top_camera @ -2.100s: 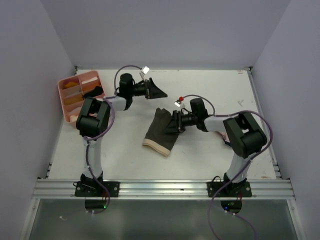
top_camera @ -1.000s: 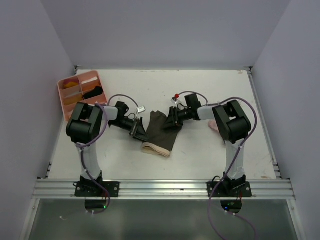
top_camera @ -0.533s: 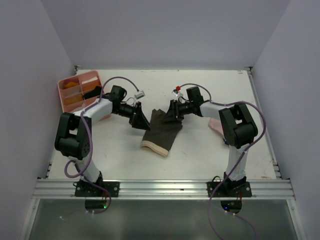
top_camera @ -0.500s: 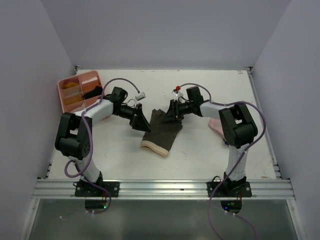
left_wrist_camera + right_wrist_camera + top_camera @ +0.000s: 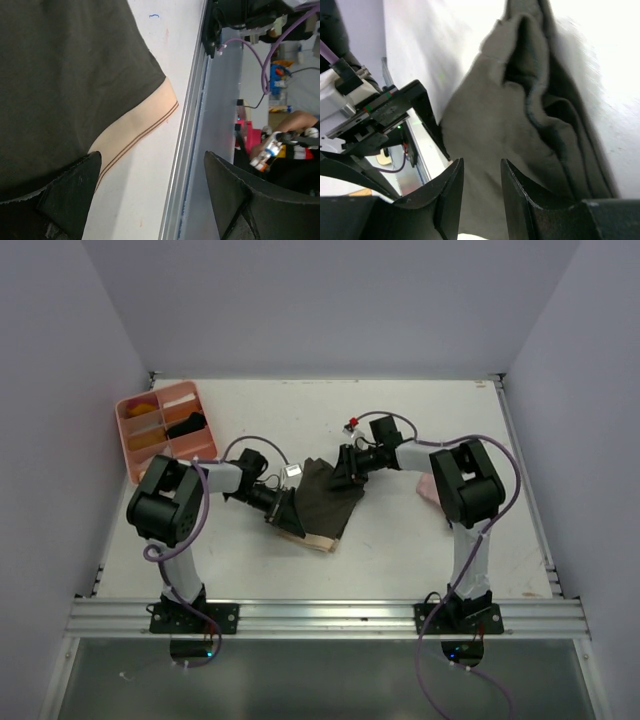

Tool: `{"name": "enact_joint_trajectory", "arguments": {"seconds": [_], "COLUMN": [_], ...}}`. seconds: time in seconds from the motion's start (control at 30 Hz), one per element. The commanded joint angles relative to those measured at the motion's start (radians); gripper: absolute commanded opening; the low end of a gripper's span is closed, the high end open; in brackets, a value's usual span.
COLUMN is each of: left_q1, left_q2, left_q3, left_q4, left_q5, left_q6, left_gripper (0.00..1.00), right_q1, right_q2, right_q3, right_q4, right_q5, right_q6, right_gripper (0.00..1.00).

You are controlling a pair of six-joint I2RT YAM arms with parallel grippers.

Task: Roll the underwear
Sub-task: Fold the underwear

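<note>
Top: olive underwear lies flat mid-tabletop, and I judge the roll barely begun. Left fingers are at its near-left edge, right fingers at its far corner. Pink underwear lies by the right arm; tray sits far left, no obstacle. Left wrist: fingers wide apart, empty, astride the waistband. Right wrist: fingers narrowly parted over bunched cloth; I cannot tell whether they pinch it. Next, I judge: close left on the hem and turn it over.

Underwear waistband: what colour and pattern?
Pale peach waistband with thin dark lines; left wrist view shows it best.
</note>
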Motion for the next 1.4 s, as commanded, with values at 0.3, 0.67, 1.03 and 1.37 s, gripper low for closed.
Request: {"name": "enact_joint_trajectory", "arguments": {"seconds": [0.3, 0.67, 1.03, 1.37], "left_q1": [0.067, 0.122, 0.110, 0.094], "left_q2": [0.165, 0.168, -0.007, 0.066], "left_q3": [0.108, 0.519, 0.465, 0.184], "left_q4": [0.073, -0.249, -0.302, 0.053], "left_q5": [-0.229, -0.289, -0.175, -0.127], "left_q6": [-0.004, 0.376, 0.426, 0.172], "left_gripper": [0.88, 0.90, 0.94, 0.84], "right_q1": [-0.052, -0.050, -0.081, -0.081], "right_q2": [0.043, -0.296, -0.261, -0.059], "right_q3": [-0.131, -0.503, -0.239, -0.220], "right_q4": [0.026, 0.619, 0.301, 0.240], "right_q5": [0.041, -0.011, -0.030, -0.016], "right_q6": [0.043, 0.603, 0.377, 0.255], "right_gripper": [0.34, 0.50, 0.45, 0.38]}}
